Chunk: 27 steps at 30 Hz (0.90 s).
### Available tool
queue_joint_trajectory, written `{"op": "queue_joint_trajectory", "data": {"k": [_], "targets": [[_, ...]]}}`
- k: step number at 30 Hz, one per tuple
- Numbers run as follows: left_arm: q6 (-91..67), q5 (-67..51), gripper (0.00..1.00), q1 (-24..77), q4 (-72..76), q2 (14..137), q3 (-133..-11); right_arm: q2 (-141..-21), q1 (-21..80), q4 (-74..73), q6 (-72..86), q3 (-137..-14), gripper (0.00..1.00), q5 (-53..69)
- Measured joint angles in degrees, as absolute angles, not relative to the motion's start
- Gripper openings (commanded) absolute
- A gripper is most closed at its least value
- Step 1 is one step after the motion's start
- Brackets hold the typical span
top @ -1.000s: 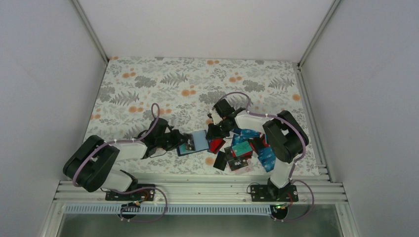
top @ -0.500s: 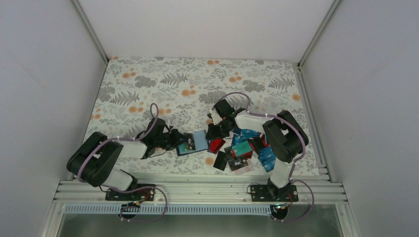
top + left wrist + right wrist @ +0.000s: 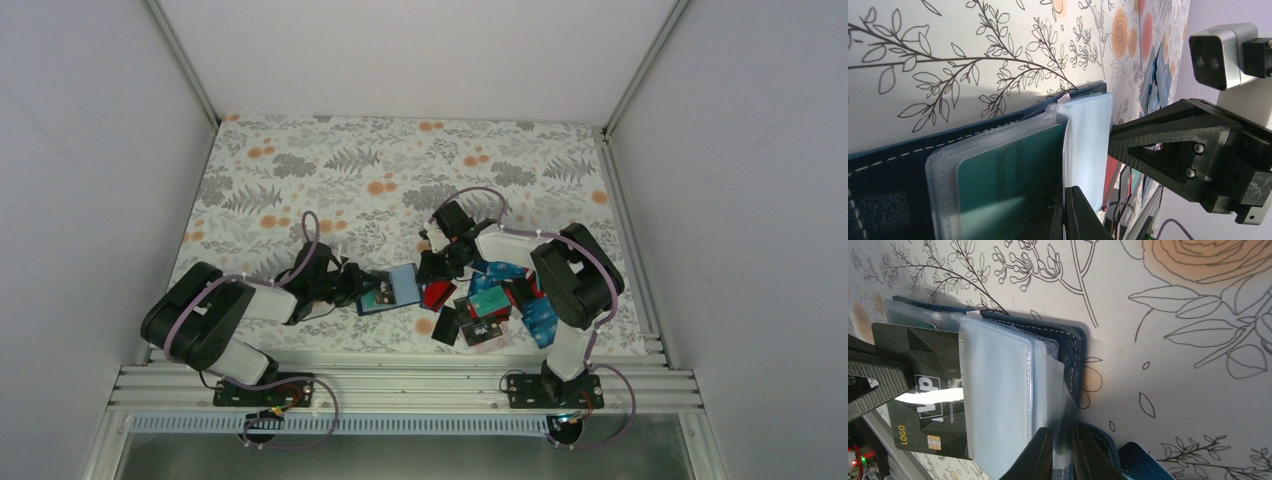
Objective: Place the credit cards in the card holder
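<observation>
The card holder (image 3: 402,286) lies open on the floral cloth, navy cover (image 3: 898,155) down, with a teal card (image 3: 1008,170) in one clear sleeve. My left gripper (image 3: 368,290) (image 3: 1064,215) is shut on a black credit card (image 3: 923,400), whose far end sits inside a pale sleeve (image 3: 998,400). My right gripper (image 3: 428,268) (image 3: 1062,450) comes in from the opposite side and pinches a clear sleeve by the holder's navy edge (image 3: 1075,347). The remaining credit cards (image 3: 490,305) lie in a pile just right of the holder.
A blue card (image 3: 1143,465) lies beside the right fingers. The right arm (image 3: 570,280) reaches over the card pile. Aluminium rails (image 3: 400,380) run along the near edge, and white walls enclose the cloth on three sides.
The left arm's rear links have shifted slightly to the right. Both grippers, the card holder and the card pile stay where they were.
</observation>
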<state>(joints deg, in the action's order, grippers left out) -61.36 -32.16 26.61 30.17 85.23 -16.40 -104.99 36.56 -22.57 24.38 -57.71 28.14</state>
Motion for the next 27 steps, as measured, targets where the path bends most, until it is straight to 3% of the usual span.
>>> {"op": "queue_joint_trajectory", "data": {"k": [27], "targets": [[-66.85,-27.42,0.03,31.97,42.39,93.45,-16.67,-105.03,35.73,-19.09,29.65,-55.81,0.14,31.0]]}}
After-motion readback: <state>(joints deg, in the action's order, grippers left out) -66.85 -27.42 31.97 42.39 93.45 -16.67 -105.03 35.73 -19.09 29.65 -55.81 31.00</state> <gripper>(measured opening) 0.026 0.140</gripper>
